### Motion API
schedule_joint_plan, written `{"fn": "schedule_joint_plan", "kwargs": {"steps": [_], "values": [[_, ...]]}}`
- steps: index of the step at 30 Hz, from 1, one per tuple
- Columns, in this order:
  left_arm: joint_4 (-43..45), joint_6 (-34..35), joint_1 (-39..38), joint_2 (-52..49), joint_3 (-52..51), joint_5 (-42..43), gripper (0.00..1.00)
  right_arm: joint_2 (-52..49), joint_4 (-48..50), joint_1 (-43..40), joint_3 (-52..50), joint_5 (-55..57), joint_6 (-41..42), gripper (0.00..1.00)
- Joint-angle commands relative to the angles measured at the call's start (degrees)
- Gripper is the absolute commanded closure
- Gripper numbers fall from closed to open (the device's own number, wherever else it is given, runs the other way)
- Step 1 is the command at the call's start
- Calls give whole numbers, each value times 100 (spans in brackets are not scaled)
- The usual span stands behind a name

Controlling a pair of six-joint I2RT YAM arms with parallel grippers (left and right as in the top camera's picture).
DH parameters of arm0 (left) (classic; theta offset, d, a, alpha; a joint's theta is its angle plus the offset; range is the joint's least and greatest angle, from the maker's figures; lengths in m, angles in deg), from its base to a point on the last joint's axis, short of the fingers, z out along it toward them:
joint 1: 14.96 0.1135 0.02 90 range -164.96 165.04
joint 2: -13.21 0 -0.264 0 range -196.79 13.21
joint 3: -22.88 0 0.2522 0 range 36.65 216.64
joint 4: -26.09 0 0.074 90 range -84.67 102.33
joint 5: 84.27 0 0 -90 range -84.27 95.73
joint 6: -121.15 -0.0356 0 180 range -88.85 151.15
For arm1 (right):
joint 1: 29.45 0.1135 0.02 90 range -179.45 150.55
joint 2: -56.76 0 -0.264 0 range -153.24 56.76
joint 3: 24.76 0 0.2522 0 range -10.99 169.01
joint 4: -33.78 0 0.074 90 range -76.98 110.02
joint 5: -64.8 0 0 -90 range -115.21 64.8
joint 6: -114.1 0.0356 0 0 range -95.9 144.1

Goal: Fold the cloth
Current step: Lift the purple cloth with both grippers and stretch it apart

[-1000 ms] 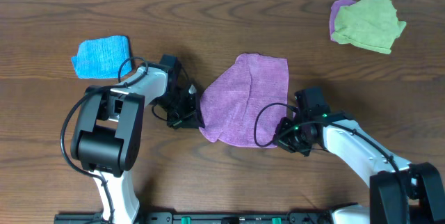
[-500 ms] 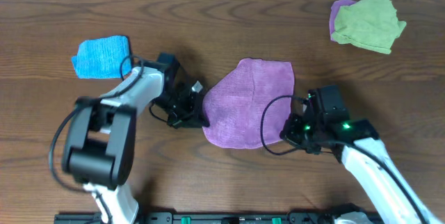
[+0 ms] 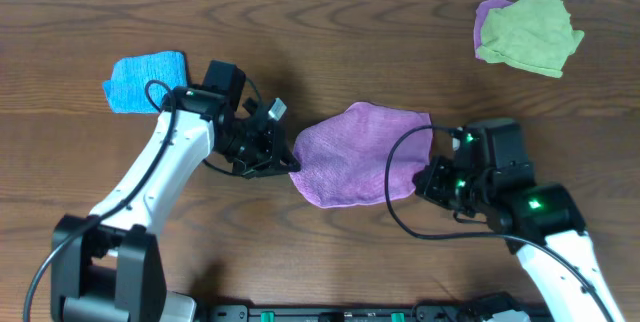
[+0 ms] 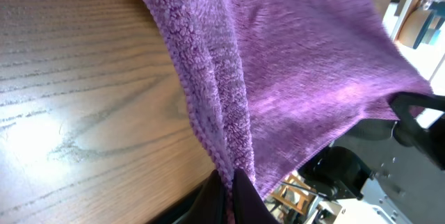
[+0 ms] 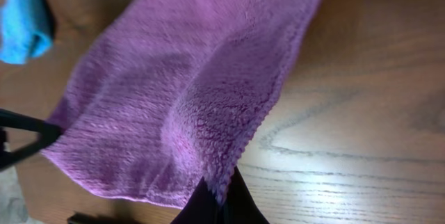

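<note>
The left gripper (image 3: 289, 162) was clenched on one edge of the cloth (image 3: 355, 157). The right gripper (image 3: 429, 177) grasped the opposite edge, with the cloth stretched between their fingers.

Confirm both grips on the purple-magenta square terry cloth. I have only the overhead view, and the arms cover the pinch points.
Observer: In the left wrist view, the left gripper is shut on the cloth, pinching its stitched edge between the fingertips.
Operator: Report the right side.
Observer: In the right wrist view, the right gripper is shut on the near edge, and the fabric bunches into a ridge just above the pinch.
</note>
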Motion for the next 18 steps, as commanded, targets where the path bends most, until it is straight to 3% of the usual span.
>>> {"fn": "schedule_joint_plan", "kwargs": {"steps": [1, 10, 18], "values": [[-107, 136, 22, 282, -17, -20, 94, 122, -201, 37, 417, 214, -240, 99], [-680, 216, 22, 1071, -17, -321, 94, 214, -1021, 39, 1045, 317, -525, 99], [-1259, 511, 20, 1926, -17, -511, 94, 872, -2028, 39, 1121, 315, -546, 99]]}}
